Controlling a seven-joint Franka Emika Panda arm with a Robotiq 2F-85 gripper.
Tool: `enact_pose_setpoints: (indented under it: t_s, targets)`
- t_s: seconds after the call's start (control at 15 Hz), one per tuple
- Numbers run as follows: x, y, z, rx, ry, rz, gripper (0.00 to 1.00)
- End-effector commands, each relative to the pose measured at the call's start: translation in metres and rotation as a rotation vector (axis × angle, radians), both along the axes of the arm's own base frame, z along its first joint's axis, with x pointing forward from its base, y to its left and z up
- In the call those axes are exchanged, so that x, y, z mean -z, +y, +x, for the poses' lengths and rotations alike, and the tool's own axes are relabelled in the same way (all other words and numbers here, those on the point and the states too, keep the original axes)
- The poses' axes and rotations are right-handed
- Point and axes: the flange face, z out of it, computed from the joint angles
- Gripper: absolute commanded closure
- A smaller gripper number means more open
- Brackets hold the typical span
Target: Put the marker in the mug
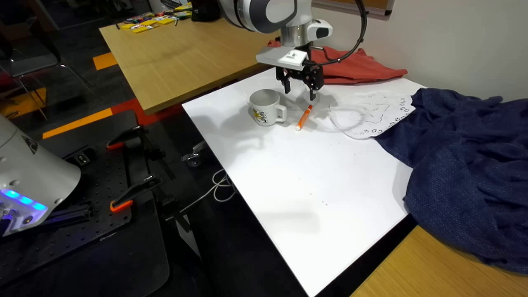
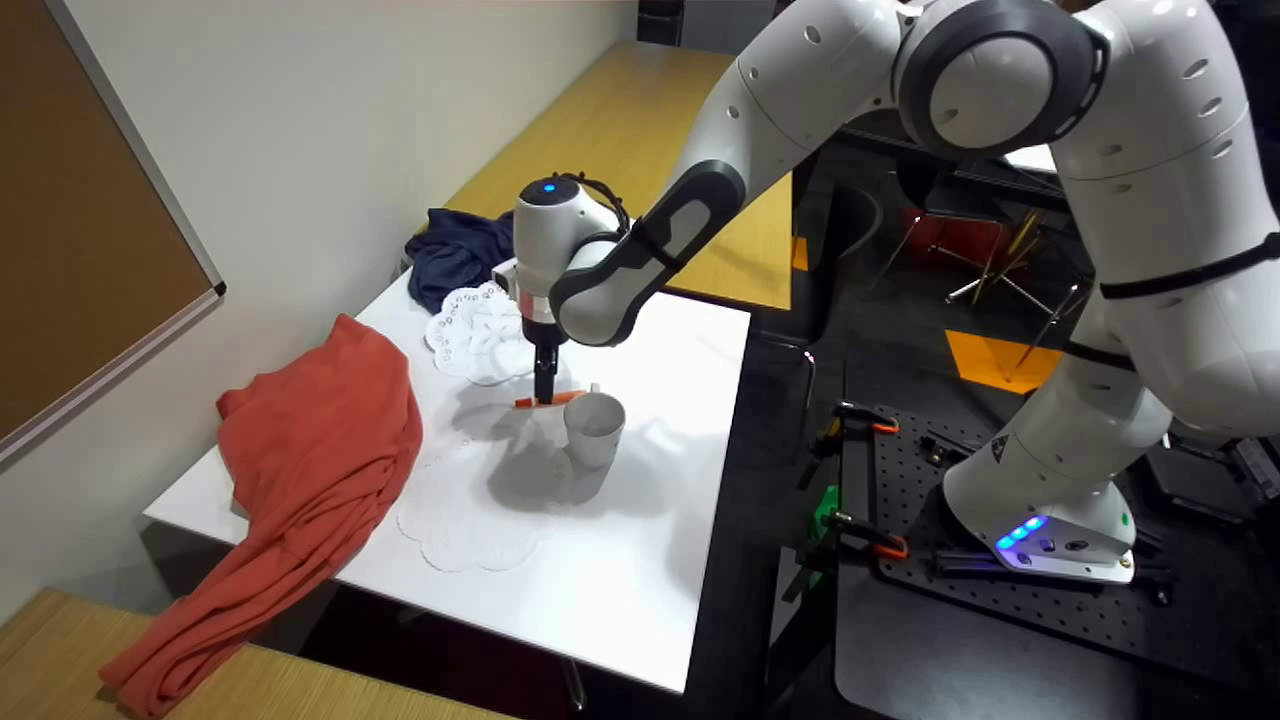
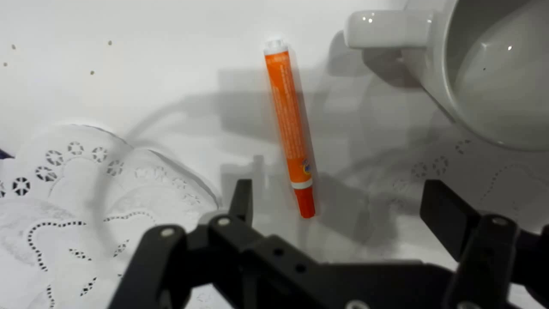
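Observation:
The orange marker (image 1: pixel 304 118) lies flat on the white table, with its red cap toward my gripper. It also shows in an exterior view (image 2: pixel 570 397) and in the wrist view (image 3: pixel 288 116). The white mug (image 1: pixel 270 113) stands upright beside the marker, with its handle on the marker's side. It also shows in an exterior view (image 2: pixel 590 452) and at the upper right of the wrist view (image 3: pixel 506 94). My gripper (image 1: pixel 300 94) is open and empty, above the table near the marker's cap end. In the wrist view, the cap lies between the fingers (image 3: pixel 337 201), closer to the left finger.
Lace paper doilies (image 1: pixel 373 115) lie on the table, one beside the marker and one (image 2: pixel 475 515) near the mug. A red cloth (image 1: pixel 350 68) lies behind the gripper by the wall. A dark blue cloth (image 1: pixel 466 165) covers another table edge. A wooden table (image 1: pixel 198 57) adjoins.

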Motion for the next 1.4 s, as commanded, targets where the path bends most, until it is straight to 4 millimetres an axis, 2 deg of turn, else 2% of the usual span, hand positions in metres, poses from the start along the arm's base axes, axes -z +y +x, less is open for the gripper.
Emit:
enact_pose_setpoints:
  t_s: [0.0,0.33,0.87,0.93,1.07,1.33]
  targets:
    - [0.013,-0.005,0.01,-0.022,0.001,-0.01,0.0]
    - [0.033,-0.009,0.014,-0.014,0.013,-0.017,0.0]
    - [0.052,-0.01,0.019,-0.015,0.029,-0.022,0.0]
    - [0.054,-0.01,0.019,-0.014,0.029,-0.021,0.25]
    - [0.057,-0.01,0.019,-0.014,0.032,-0.02,0.34]
    - [0.059,-0.011,0.021,-0.01,0.031,-0.018,0.66]
